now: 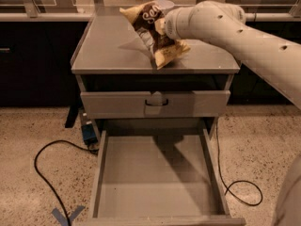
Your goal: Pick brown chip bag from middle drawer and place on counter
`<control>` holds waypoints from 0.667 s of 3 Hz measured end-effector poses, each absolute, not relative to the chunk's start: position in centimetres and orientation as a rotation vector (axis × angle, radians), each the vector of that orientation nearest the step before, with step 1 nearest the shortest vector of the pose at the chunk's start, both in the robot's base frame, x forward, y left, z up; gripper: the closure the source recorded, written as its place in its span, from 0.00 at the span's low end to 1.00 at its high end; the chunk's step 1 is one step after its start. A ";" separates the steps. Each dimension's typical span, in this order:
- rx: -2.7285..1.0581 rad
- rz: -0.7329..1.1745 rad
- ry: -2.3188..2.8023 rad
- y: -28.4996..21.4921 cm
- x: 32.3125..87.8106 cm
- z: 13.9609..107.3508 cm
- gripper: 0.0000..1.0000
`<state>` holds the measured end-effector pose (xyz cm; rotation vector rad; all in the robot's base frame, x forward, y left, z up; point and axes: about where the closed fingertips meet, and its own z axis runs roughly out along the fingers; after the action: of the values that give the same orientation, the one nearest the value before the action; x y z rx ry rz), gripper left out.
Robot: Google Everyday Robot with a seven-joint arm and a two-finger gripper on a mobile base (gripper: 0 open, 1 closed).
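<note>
Fingers of the gripper (160, 27) are clamping the brown chip bag (151, 34), holding it tilted over the counter (108, 51) near the front edge. Extraction is judged complete, with the middle drawer (150, 173) lying open and bare. Lowering and release are pending.

White arm (235, 36) in from right (thick, angled down), tool (158, 28) at upper centre, clamped on brown chip bag (145, 19)

Lab-like workroom: grey metal cabinet (117, 105), speckled floor (33, 131), trailing cable (38, 173); jaws above counter (106, 48).
</note>
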<state>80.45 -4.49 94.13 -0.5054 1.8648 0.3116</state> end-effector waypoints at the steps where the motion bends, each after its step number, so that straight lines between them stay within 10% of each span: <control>1: -0.494 0.370 1.906 -4.7 80.7 90.4 1.00; 2: -0.495 0.376 1.910 -4.6 80.7 90.0 1.00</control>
<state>80.73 -4.58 90.01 -0.4948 1.9100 0.3764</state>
